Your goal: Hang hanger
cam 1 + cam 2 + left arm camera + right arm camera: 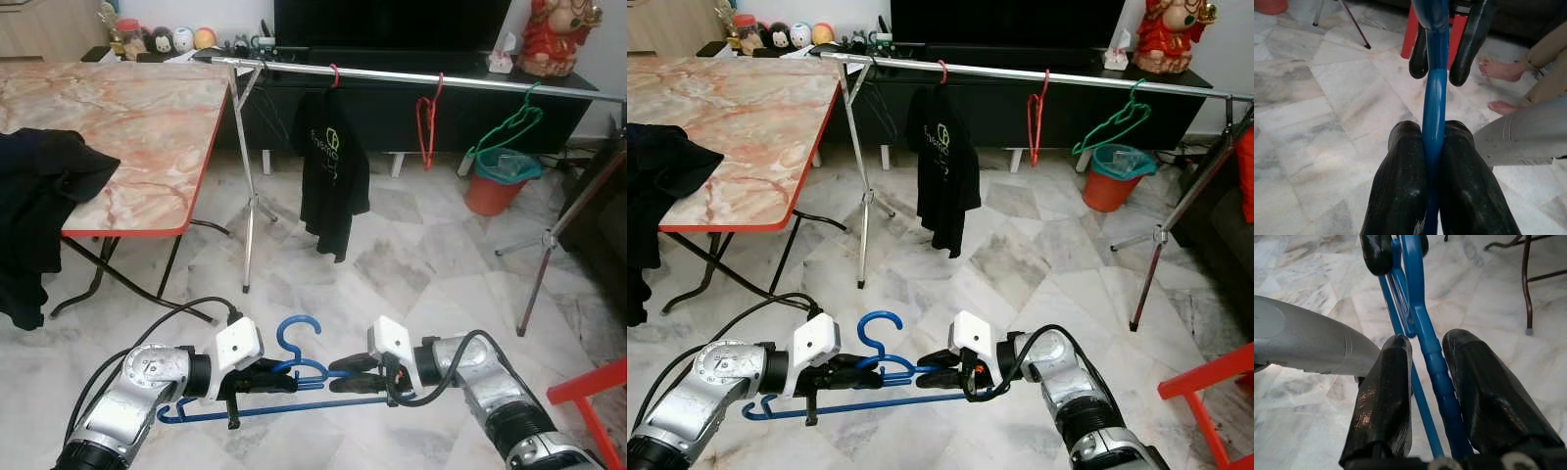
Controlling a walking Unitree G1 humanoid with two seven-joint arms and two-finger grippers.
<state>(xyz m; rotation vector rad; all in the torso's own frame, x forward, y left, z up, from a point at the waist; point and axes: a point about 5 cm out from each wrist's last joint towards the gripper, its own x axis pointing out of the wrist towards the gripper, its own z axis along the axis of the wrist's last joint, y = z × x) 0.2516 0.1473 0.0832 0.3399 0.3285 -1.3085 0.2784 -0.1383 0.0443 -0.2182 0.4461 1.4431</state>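
Observation:
A blue hanger is held high over the marble floor, hook up. My left gripper is shut on the hanger's arm; the left wrist view shows both fingers pressed against the blue bar. Opposite it, my right gripper straddles the other arm of the hanger, open, with a gap beside one finger. The silver clothes rail stands across the room, well beyond both grippers.
On the rail hang a black T-shirt, a red hanger and a green hanger. A marble-top table with dark clothing stands left. An orange bucket, a red stool and a person's bare feet are nearby.

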